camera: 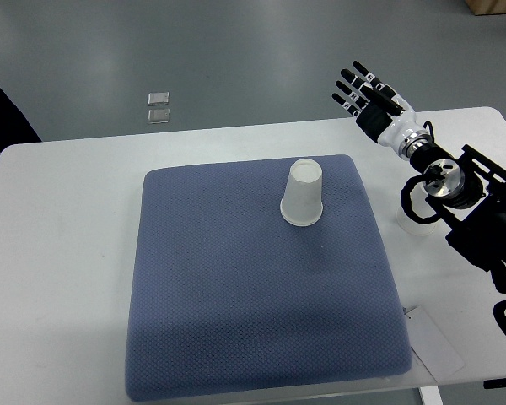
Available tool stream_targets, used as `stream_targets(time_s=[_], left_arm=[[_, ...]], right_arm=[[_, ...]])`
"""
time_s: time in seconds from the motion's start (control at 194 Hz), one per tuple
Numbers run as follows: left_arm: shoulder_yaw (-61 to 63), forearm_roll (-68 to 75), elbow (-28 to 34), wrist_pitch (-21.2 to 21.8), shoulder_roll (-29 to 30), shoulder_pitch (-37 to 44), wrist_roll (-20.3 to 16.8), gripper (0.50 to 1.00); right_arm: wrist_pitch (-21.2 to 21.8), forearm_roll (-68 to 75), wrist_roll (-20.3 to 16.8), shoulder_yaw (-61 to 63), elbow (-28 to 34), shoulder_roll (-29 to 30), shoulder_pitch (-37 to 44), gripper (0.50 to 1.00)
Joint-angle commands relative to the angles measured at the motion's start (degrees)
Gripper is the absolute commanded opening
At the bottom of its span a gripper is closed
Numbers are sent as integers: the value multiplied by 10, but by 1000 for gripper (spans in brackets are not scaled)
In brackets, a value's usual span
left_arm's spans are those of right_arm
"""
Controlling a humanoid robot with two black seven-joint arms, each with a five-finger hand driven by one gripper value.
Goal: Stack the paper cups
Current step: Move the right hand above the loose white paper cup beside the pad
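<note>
Your right hand [368, 94] is raised past the far right edge of the table, its black fingers [351, 84] spread and fairly straight, holding nothing; they point away from you toward the grey floor. Behind it you can follow the white wrist and the dark forearm [472, 202] running back to the right edge of the picture, over the right side of the white table [59, 253]. Partly hidden under that forearm, just off the right edge of the mat, you can make out a pale rounded thing that may be a second cup, but it is too covered to tell. The paper cup [304, 194] you can see clearly stands upside down, mouth down and narrow base up, on the blue-grey mat [253, 304], near the mat's far edge and somewhat right of its middle, well apart from your hand. A white paper tag [434, 342] lies by the mat's near right corner. On the floor beyond the table two small square pieces [158, 107] lie one behind the other.
</note>
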Motion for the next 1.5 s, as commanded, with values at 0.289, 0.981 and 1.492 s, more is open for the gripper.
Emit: stream_targets(time_s=[0.289, 0.981, 1.492], left_arm=[[-1, 0, 0, 0, 0, 0, 0, 1000], [1, 0, -4, -1, 0, 0, -1, 1000], [2, 0, -14, -2, 0, 0, -1, 1000]], right_arm=[[4, 0, 0, -18, 0, -1, 1, 932], [96, -39, -47, -393, 76, -210, 188, 930], [214, -343, -109, -919, 292, -277, 643, 932]])
